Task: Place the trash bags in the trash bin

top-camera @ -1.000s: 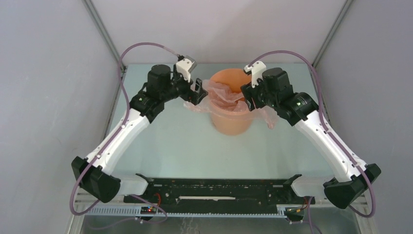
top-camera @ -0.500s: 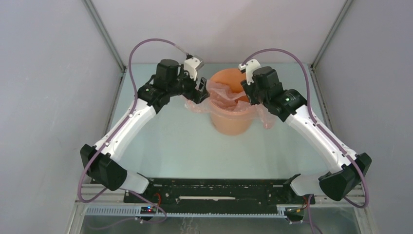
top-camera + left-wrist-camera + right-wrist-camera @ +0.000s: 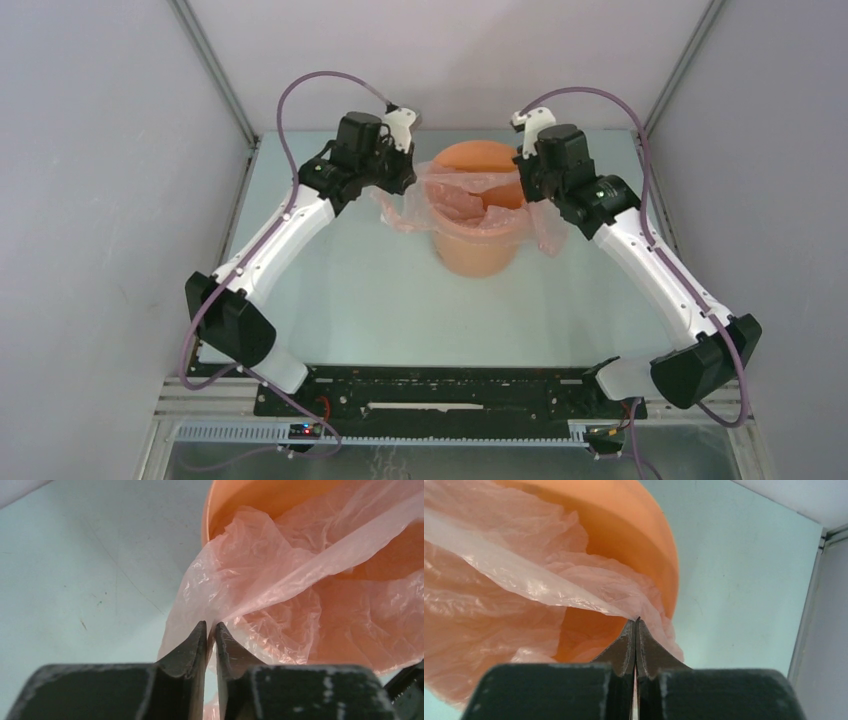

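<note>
trash bag (image 3: 452,203): draped across the mouth of the trash bin (image 3: 478,255), sagging inside, edges spilling down both sides.
left gripper (image 3: 210,630): at the bin's left rim, jaws pinched tight on the film.
right gripper (image 3: 636,626): at the bin's right rim, jaws clamped on the film.

The top camera looked down from high over the near edge of the table (image 3: 380,290), far enough back to take in all of it. Each wrist camera sat close behind its own hand, the left hand (image 3: 210,626) and the right hand (image 3: 636,622), facing out along it toward the bin (image 3: 476,252). All three views shared the bin and the bag (image 3: 452,203) on its rim.
</note>
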